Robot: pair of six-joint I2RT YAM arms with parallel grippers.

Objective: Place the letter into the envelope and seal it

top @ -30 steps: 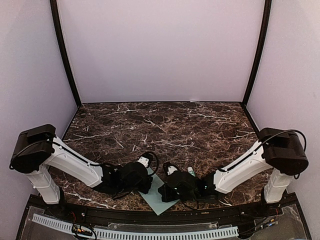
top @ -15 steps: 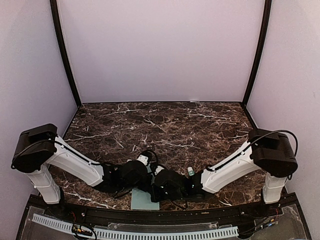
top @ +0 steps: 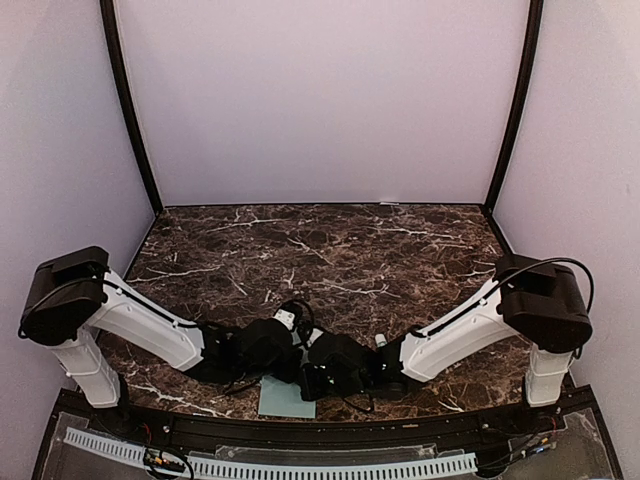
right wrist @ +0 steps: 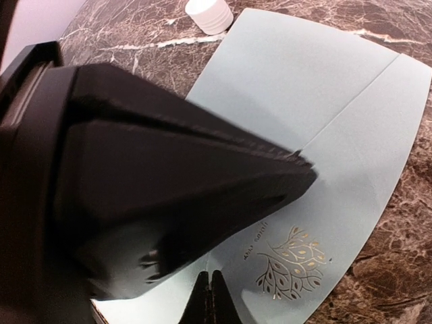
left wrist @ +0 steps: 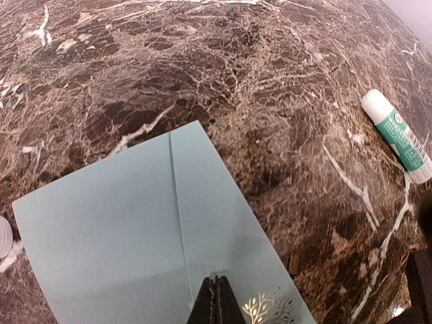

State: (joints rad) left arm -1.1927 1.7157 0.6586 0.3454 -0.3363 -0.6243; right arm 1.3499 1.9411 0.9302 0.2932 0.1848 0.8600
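The pale teal envelope (top: 284, 401) lies flat at the table's near edge, mostly under both grippers. In the left wrist view the envelope (left wrist: 128, 223) shows a straight fold seam and a gold leaf print at its lower corner. My left gripper (left wrist: 216, 279) is shut, with its tips resting on the envelope's face. My right gripper (right wrist: 208, 275) is shut too, with its tips on the envelope (right wrist: 324, 101) beside the gold print. The left gripper (right wrist: 304, 165) fills the right wrist view just ahead of the right one. In the top view the two grippers (top: 293, 366) (top: 310, 378) almost touch. No letter is in view.
A glue stick (left wrist: 398, 137) with a green label lies on the marble to the right of the envelope; it also shows in the top view (top: 381, 342). Its white cap (right wrist: 209, 13) sits by the envelope's far corner. The table's front rail (top: 300, 428) is close in front of the envelope.
The right gripper has moved left until it is next to the left gripper. The envelope has turned and slid left toward the front edge.
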